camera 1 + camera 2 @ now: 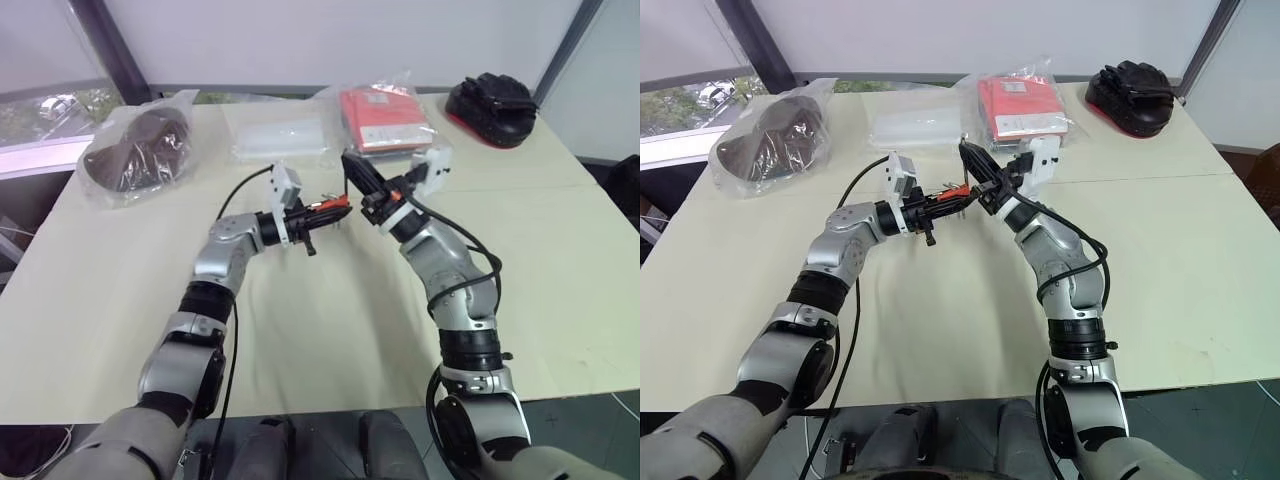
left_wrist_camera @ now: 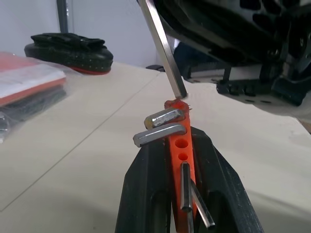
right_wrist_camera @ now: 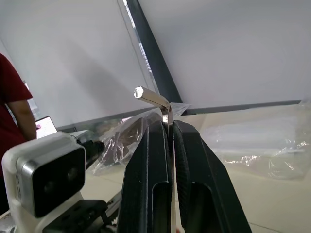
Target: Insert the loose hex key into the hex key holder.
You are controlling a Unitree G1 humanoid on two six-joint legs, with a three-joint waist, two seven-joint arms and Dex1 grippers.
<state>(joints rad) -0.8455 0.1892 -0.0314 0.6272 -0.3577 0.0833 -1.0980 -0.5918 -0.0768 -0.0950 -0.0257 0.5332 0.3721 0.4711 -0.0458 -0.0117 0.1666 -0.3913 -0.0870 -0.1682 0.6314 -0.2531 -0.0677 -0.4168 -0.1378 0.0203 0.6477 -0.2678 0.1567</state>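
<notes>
The orange hex key holder [image 2: 181,145] stands clamped between the two black fingers [image 2: 146,189] of my left gripper [image 1: 318,212], which is shut on it above the middle of the table. Several short dark keys stick out of it, and two round holes in its face are free. My right gripper [image 3: 167,127] is shut on the loose hex key [image 3: 156,99], with the bent end poking out past the fingertips. In the left wrist view the loose hex key [image 2: 163,46] slants down and its straight end meets the holder's far tip. I cannot tell whether it sits in a hole.
At the table's back edge lie a clear bag with a dark object [image 1: 135,150], a clear plastic packet [image 1: 280,135], a red packet in clear plastic [image 1: 385,118] and a black and red item [image 1: 495,110]. A person in a red sleeve [image 3: 12,107] stands beyond the table.
</notes>
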